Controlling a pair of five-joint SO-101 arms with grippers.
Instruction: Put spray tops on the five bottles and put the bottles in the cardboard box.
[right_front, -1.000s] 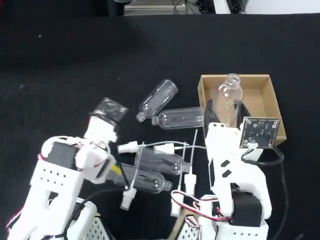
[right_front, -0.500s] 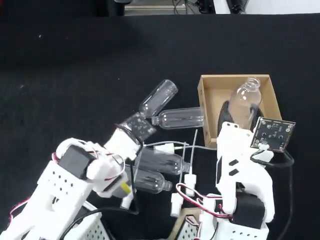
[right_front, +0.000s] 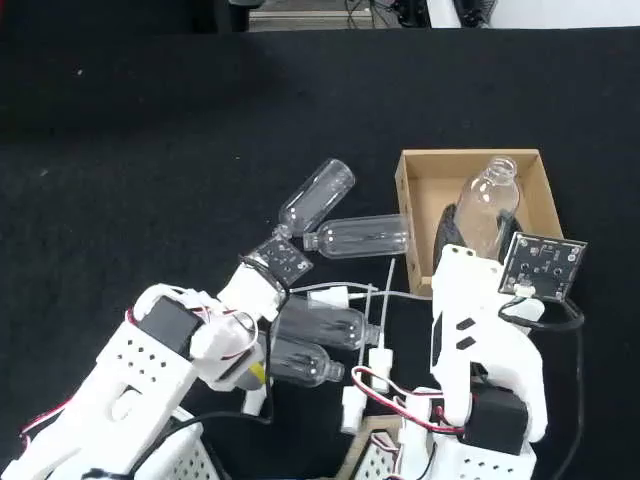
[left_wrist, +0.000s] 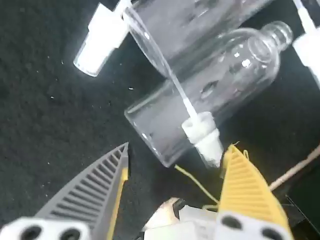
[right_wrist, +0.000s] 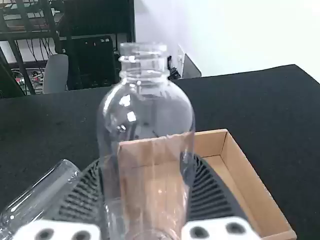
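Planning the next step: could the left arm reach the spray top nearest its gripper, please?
Probably yes: the left gripper is open and the spray top lies just ahead of it, uncovered, though it rests against a bottle.

Overhead view, two close wrist views

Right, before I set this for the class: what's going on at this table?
The right gripper holds an uncapped clear bottle, neck up, over the cardboard box. The left gripper hangs open, low over a lying bottle with a spray top resting against it. More bottles and loose spray tops lie between the arms.
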